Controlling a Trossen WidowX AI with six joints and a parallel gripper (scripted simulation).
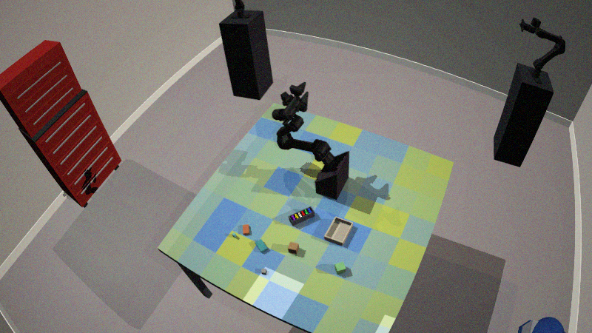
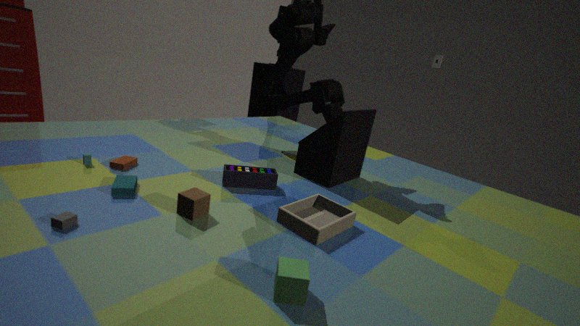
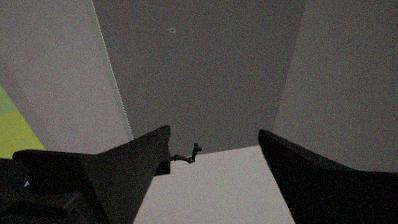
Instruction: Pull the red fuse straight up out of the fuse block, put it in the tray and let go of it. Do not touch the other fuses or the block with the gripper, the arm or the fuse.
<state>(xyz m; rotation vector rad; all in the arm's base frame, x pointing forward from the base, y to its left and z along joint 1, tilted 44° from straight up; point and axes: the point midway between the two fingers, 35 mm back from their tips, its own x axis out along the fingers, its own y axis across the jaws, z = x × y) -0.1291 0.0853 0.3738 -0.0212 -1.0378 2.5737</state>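
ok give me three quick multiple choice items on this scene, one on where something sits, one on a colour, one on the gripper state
1. Where is the tray relative to the fuse block in the exterior view?
A. nearer the camera and to the right
B. behind it
C. stacked on it

2. What colour is the cube closest to the exterior camera?
A. orange
B. green
C. grey

3. How does the gripper stand?
A. shut on the red fuse
B. shut on nothing
C. open, holding nothing

Answers:
1 A, the tray lies forward and right of the block.
2 B, its faces are green.
3 C, the wrist view shows the fingers wide apart with only room behind.
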